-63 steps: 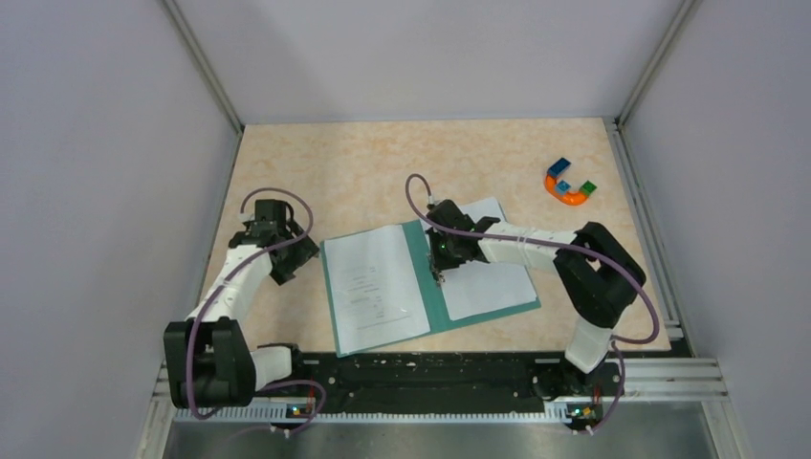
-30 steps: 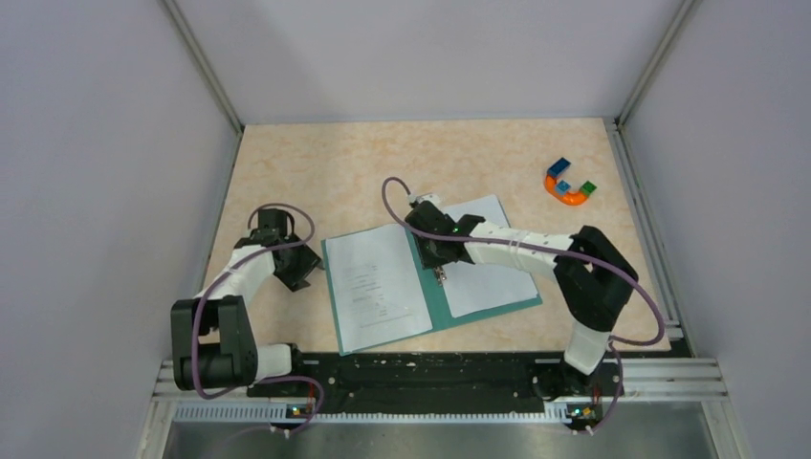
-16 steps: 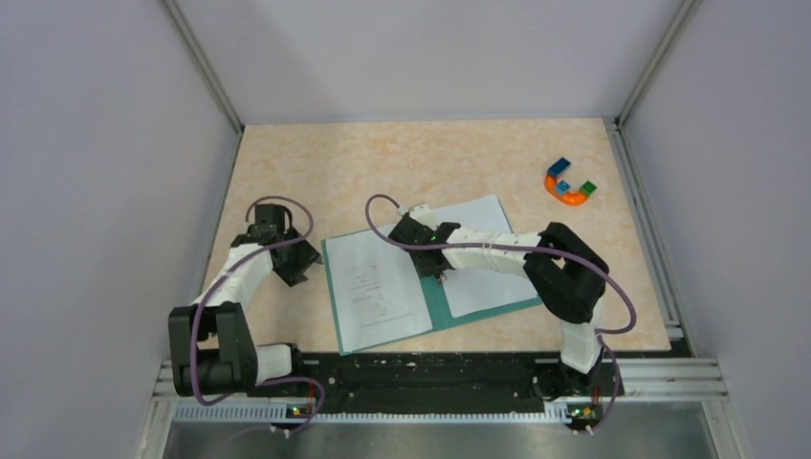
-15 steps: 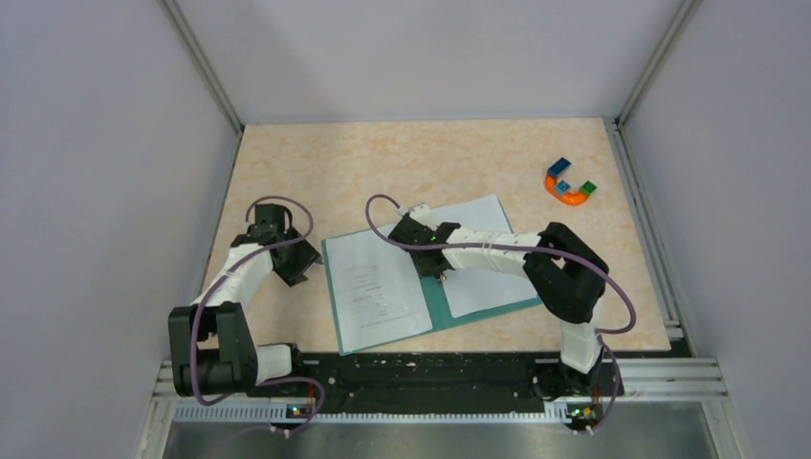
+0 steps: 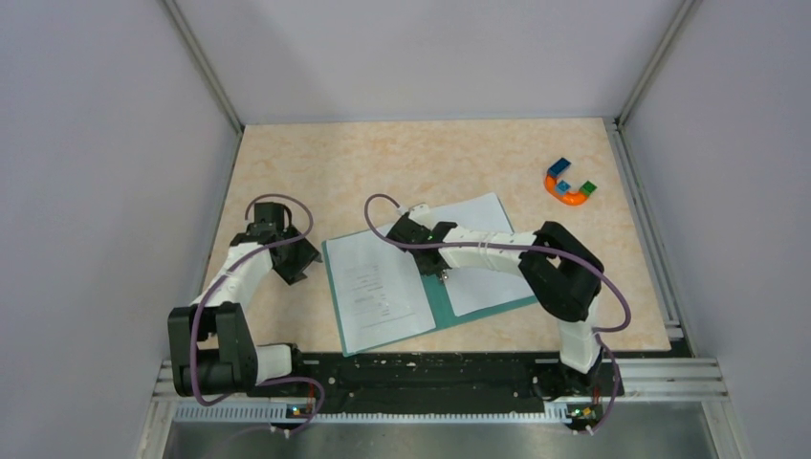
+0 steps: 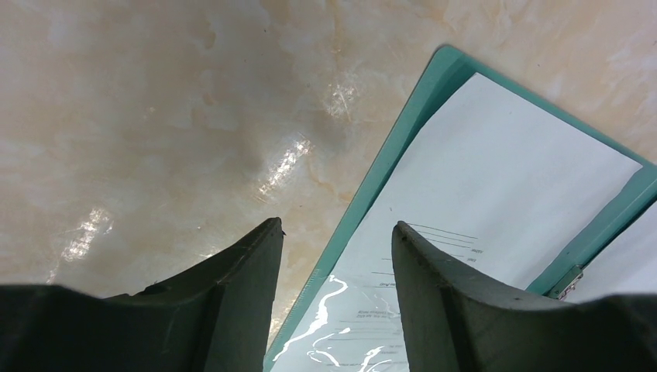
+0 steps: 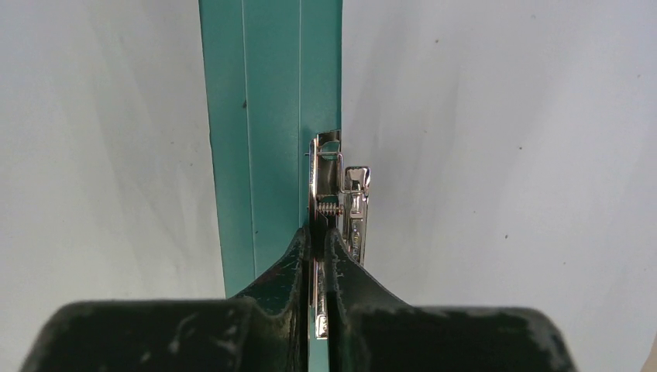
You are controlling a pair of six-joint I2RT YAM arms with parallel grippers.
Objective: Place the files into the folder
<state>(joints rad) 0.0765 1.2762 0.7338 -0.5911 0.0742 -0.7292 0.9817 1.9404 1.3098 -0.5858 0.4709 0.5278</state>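
Right wrist view puts the right gripper [image 7: 318,232] directly over the spine of the flat teal-green card folder [image 7: 267,116]. Its two dark fingers are drawn together on the thin lever of the small shiny metal spring clip [image 7: 345,198]. The folder lies open on the beige marbled worktop [image 5: 383,163]. The white paper sheet with small printed text [image 5: 375,287] rests on its left cover and the nearly blank white paper sheet [image 5: 490,277] on its right cover. Whether either sheet's inner edge sits under the clip cannot be told.

The left gripper [image 6: 337,225] hangs low just beside the folder's left edge, fingers apart and holding nothing.

The step in hand looks like working the clip to pin the papers. To do it well, the pinch should sit centred on the lever and follow the lever's own hinge arc. A sideways pull would likely drag so light a folder across the smooth worktop and shift the sheets. The free left gripper is well placed to press down on the left cover as an anchor. The sheet edges should be checked against the spine before the lever is let go.
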